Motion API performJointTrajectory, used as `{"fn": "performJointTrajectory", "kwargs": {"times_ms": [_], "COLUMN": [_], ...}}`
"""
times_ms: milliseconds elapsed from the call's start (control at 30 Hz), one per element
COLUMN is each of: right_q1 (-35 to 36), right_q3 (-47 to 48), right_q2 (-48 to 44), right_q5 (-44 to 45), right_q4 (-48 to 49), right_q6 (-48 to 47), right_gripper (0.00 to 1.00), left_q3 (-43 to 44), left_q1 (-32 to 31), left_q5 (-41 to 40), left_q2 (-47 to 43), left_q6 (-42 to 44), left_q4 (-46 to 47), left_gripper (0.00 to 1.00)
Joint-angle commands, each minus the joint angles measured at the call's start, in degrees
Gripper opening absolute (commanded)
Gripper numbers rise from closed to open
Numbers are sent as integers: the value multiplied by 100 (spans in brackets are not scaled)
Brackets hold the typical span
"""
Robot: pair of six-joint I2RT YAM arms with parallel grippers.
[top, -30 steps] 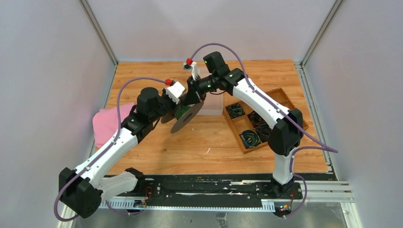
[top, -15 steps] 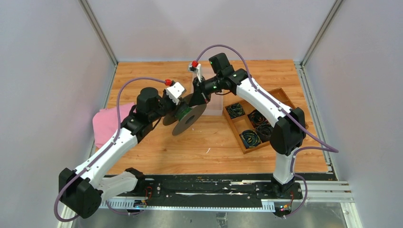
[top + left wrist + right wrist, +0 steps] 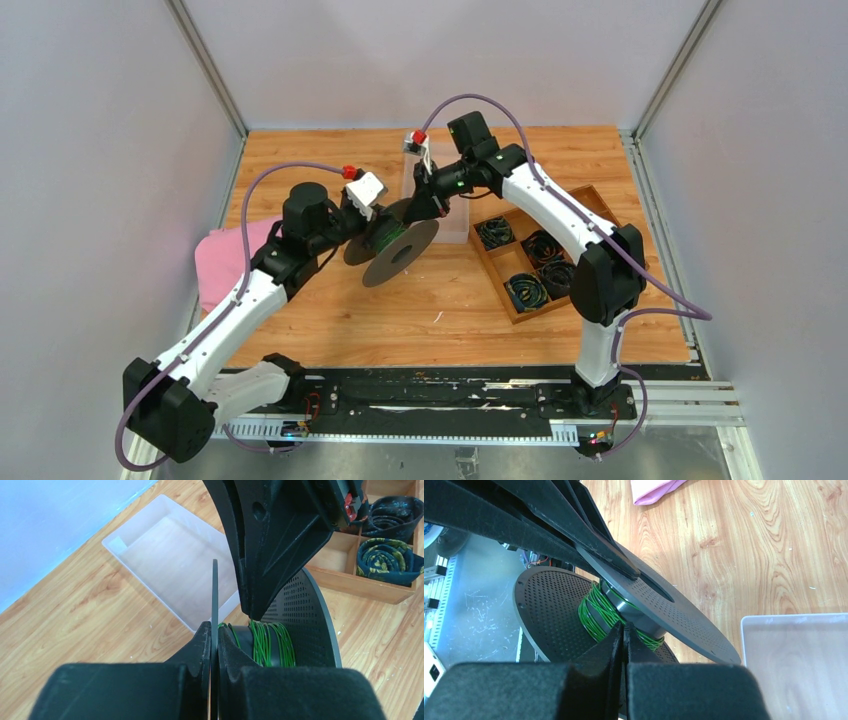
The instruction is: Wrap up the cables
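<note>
A black perforated spool (image 3: 400, 252) hangs tilted above the table between the two arms. My left gripper (image 3: 215, 627) is shut on the thin edge of one spool flange (image 3: 214, 592). Thin green cable (image 3: 270, 642) is wound round the hub between the flanges. My right gripper (image 3: 623, 626) reaches in between the flanges, shut, its tips at the green cable (image 3: 591, 612) windings with a strand pinched. In the top view the left gripper (image 3: 372, 232) and right gripper (image 3: 412, 214) meet at the spool.
A clear plastic tray (image 3: 447, 218) sits just behind the spool. A wooden compartment box (image 3: 510, 262) with dark coiled bundles lies to the right. A pink cloth (image 3: 225, 260) lies at the left, under the left arm.
The right gripper has moved slightly to the right. The spool has tipped and shifted slightly right in the left gripper.
</note>
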Motion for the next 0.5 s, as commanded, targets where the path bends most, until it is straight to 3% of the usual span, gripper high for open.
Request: {"fn": "performJointTrajectory", "kwargs": {"times_ms": [0, 467], "right_q1": [-201, -269], "right_q3": [-138, -344], "right_q2": [-36, 141], "right_q5": [54, 67], "right_q4": [-20, -121], "right_q6": [-494, -991], "right_gripper": [1, 1], "left_q3": [200, 255], "left_q1": [90, 183], "left_q5": [341, 600], "left_q2": [-159, -130], "left_q6": [-192, -463], "left_q4": [84, 144], "left_gripper": [0, 0]}}
